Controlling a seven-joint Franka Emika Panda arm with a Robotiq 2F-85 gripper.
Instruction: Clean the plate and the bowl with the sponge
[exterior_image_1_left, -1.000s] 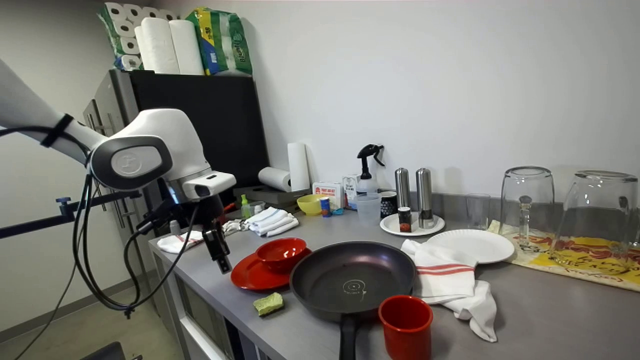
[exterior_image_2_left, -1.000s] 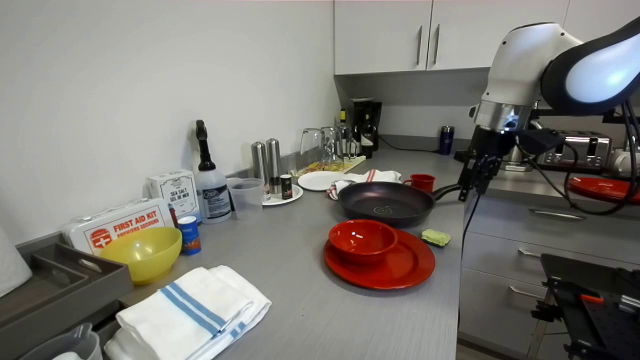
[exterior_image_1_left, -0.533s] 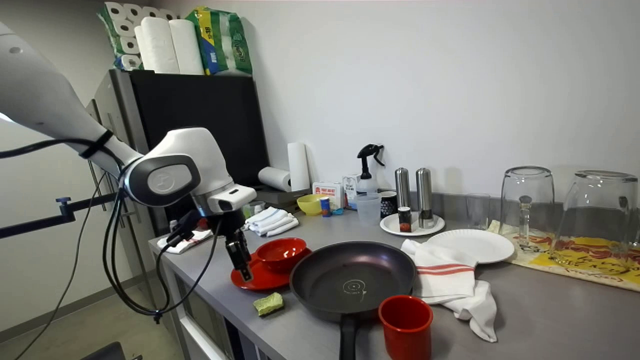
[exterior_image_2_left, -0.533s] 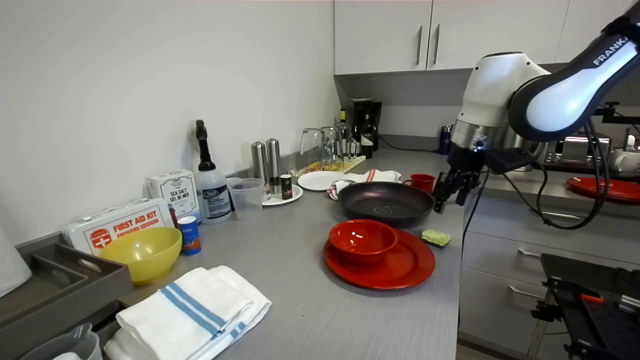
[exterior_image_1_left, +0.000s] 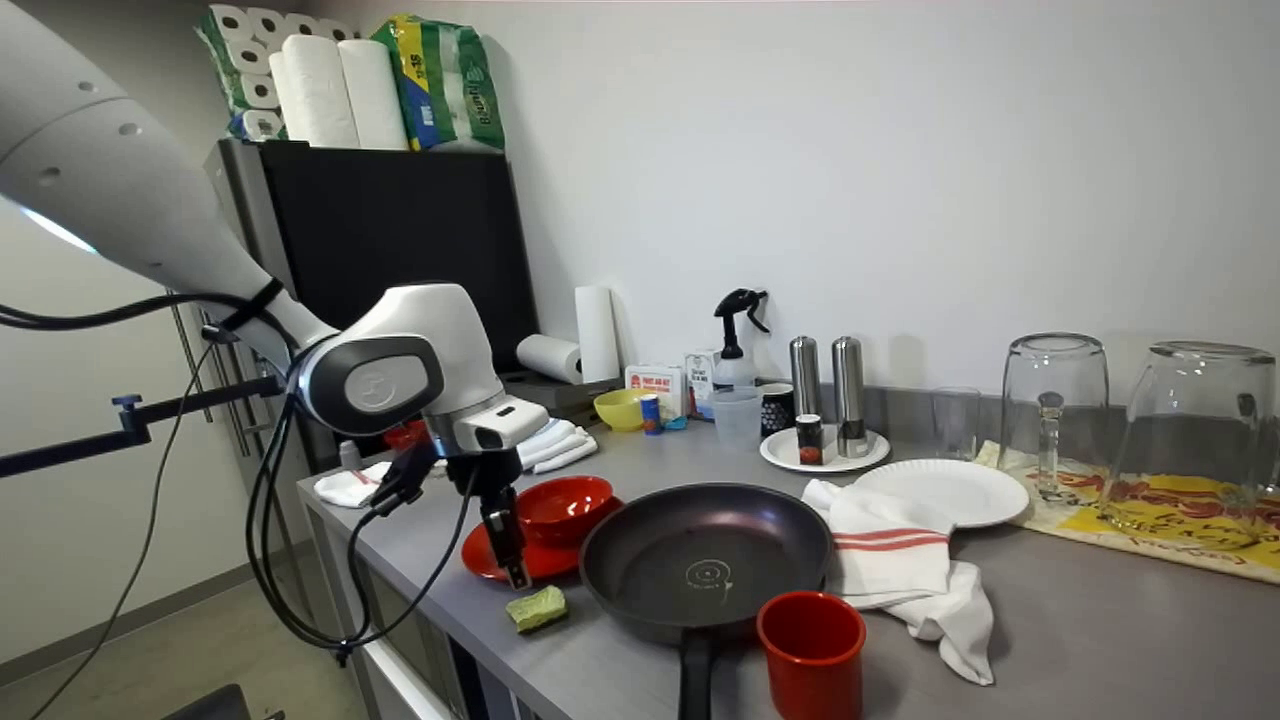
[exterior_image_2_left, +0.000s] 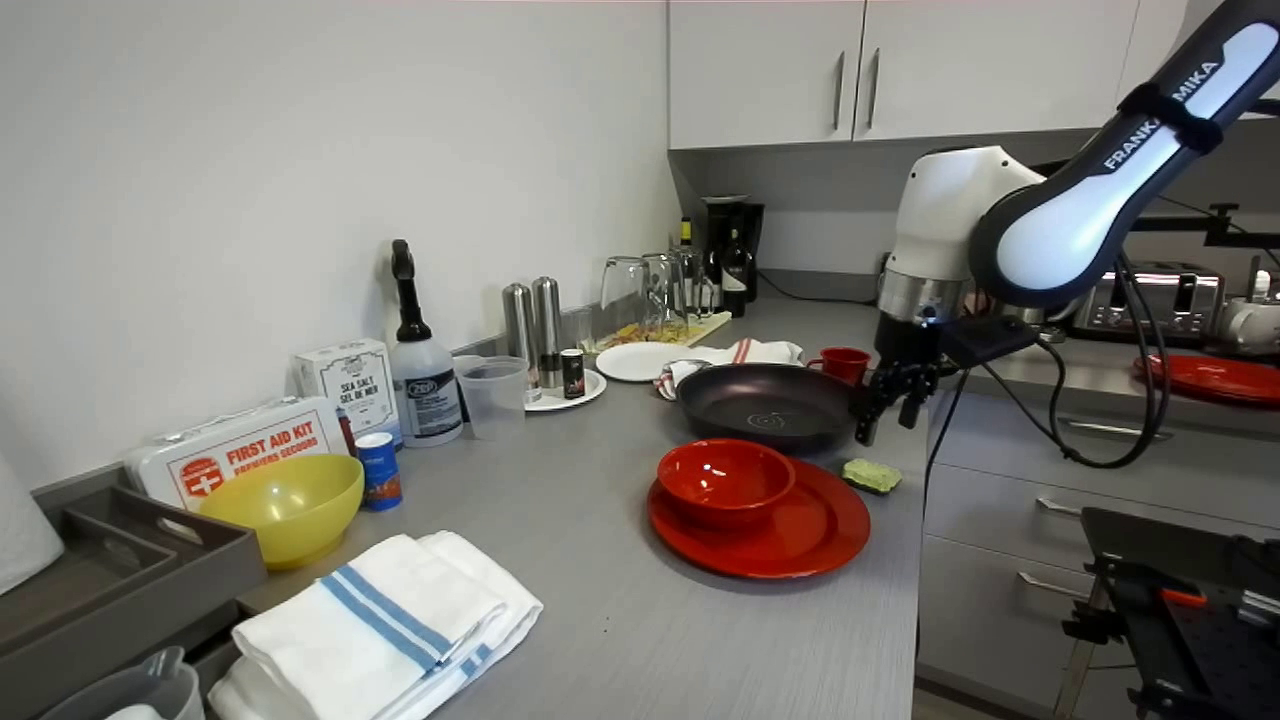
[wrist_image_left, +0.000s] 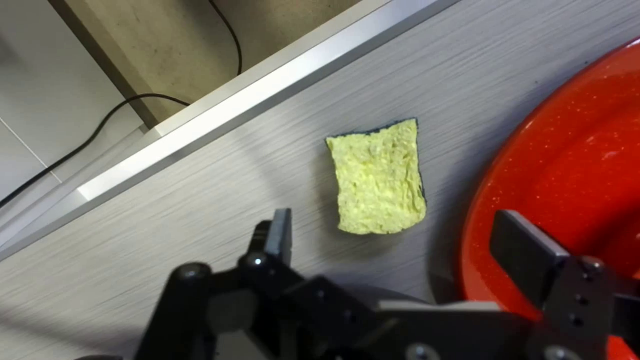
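Observation:
The yellow-green sponge (wrist_image_left: 380, 180) lies flat on the counter near its front edge. Beside it is the red plate (wrist_image_left: 565, 165), glossy and round. The red bowl (exterior_image_2_left: 725, 480) sits upright on the plate, off its middle. My gripper (exterior_image_2_left: 888, 430) hangs over the counter, above the sponge and close to the frying pan's side. In the wrist view its fingers (wrist_image_left: 281, 235) are spread wide, one to the left of the sponge, the other in front of the plate's rim. Nothing is between them, and the sponge appears below and just beyond the tips.
A black frying pan (exterior_image_2_left: 770, 405) stands right behind the plate and sponge, with a red mug (exterior_image_1_left: 812, 655) by its handle. A white cloth (exterior_image_1_left: 890, 545) and white plate (exterior_image_1_left: 945, 492) lie past the pan. Folded towels (exterior_image_2_left: 385, 620) and a yellow bowl (exterior_image_2_left: 290, 505) are farther along the counter.
The arm has come in over the counter and lowered, bringing the gripper from near the counter's edge toward the sponge. The sponge, plate and bowl have not moved. The jaws stay open.

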